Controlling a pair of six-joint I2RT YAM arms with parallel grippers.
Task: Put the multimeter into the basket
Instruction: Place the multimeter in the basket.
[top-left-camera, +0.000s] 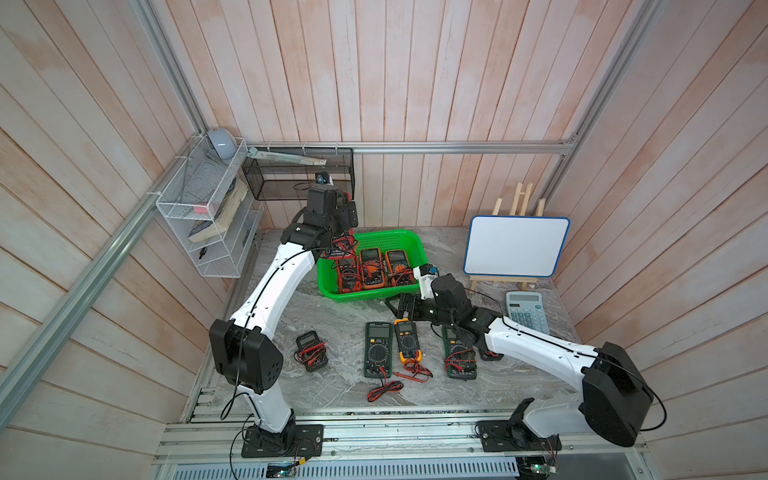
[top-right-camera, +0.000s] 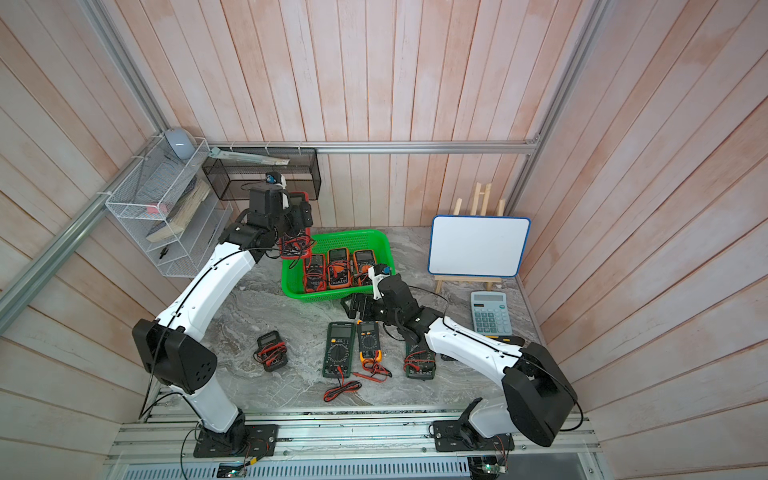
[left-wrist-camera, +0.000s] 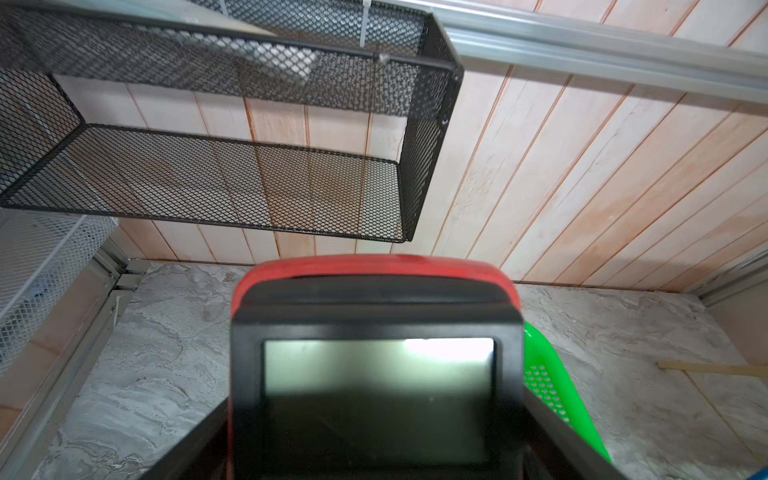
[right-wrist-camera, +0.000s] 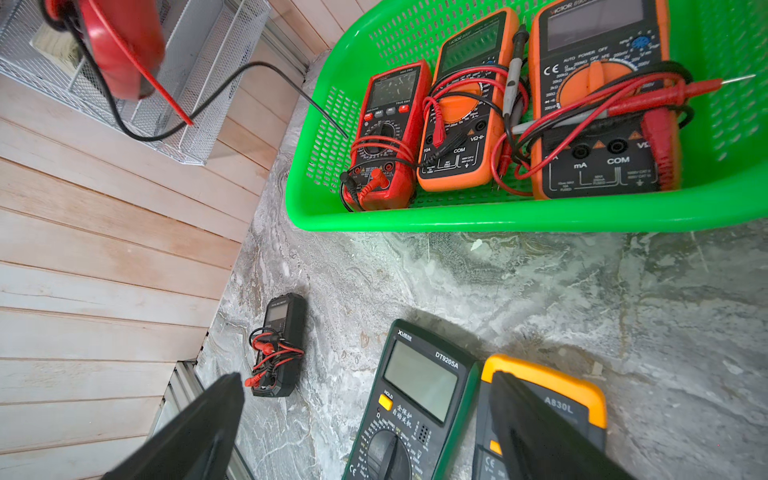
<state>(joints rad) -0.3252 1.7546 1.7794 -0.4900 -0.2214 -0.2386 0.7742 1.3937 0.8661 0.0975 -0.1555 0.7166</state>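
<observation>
Multimeter (left-wrist-camera: 376, 311): red casing, black face, grey screen.

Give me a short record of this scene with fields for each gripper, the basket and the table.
left gripper: shut on a red multimeter, raised near a corner of the basket
right gripper: open and empty, above the table
basket: holds a red meter, an orange meter and a second orange meter
table: small black multimeter, green multimeter, yellow multimeter, second green multimeter partly hidden
task: held multimeter not yet in the basket
</observation>
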